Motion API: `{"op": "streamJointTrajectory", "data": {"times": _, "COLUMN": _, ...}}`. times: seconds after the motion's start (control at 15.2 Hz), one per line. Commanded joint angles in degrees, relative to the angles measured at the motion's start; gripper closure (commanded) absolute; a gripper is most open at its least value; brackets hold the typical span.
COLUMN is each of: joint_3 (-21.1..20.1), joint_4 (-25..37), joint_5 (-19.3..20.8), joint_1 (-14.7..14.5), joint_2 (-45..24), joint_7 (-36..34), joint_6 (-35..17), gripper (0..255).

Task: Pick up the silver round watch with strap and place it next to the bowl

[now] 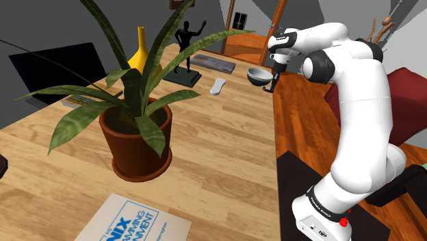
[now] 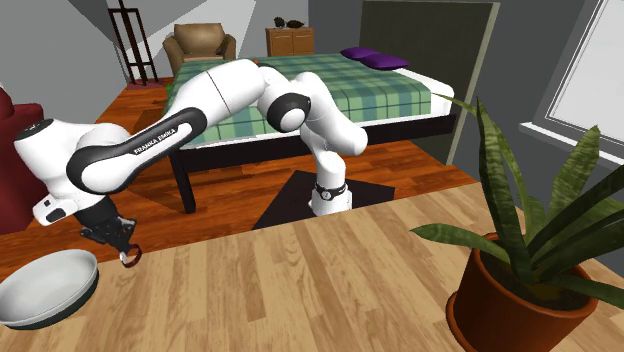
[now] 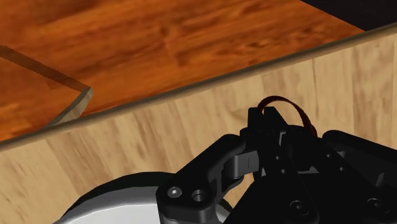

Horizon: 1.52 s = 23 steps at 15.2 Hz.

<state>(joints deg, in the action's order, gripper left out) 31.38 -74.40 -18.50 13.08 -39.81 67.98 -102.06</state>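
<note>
1. Because the watch (image 2: 130,258) hangs right by the edge of the tabletop (image 2: 300,290), it could fall down to the floor (image 3: 159,38) if the jaws let go here.
2. The bowl (image 2: 55,305) sits just beside the watch. A push that way could bump the bowl, or drop the watch inside it and not next to it.
3. The hold looks thin to me. Only the dark red strap is pinched, so a quick move could make the watch slip out.
4. The jaws are closed tight on the strap, and the strap's loop pokes out past their tips.
5. The watch looks to be a little above the tabletop, between the bowl and the tabletop's edge.
</note>
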Motion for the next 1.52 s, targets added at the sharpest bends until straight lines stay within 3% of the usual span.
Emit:
{"op": "streamJointTrajectory", "data": {"times": 0.0, "joint_3": -0.1, "joint_4": -1.0, "joint_5": -0.2, "joint_1": -0.2, "joint_2": -0.3, "joint_7": 0.1, "joint_6": -1.3, "gripper": 255}}
{"op": "streamJointTrajectory", "data": {"times": 0.53, "joint_3": -0.1, "joint_4": -1.0, "joint_5": -0.2, "joint_1": -0.2, "joint_2": -0.3, "joint_7": 0.1, "joint_6": -1.2, "gripper": 255}}
{"op": "streamJointTrajectory", "data": {"times": 0.59, "joint_3": -0.1, "joint_4": -1.0, "joint_5": -0.2, "joint_1": -0.2, "joint_2": -0.3, "joint_7": 0.1, "joint_6": -1.2, "gripper": 0}}
{"op": "streamJointTrajectory", "data": {"times": 0.92, "joint_3": -0.1, "joint_4": -1.0, "joint_5": -0.2, "joint_1": -0.2, "joint_2": -0.3, "joint_7": 0.1, "joint_6": -1.2, "gripper": 0}}
{"op": "streamJointTrajectory", "data": {"times": 1.19, "joint_3": 0.1, "joint_4": 6.5, "joint_5": 0.3, "joint_1": 1.2, "joint_2": -0.2, "joint_7": -0.8, "joint_6": 5.9, "gripper": 0}}
{"op": "streamJointTrajectory", "data": {"times": 1.45, "joint_3": 0.1, "joint_4": 6.5, "joint_5": 0.3, "joint_1": 1.2, "joint_2": -0.2, "joint_7": -0.8, "joint_6": 5.9, "gripper": 0}}
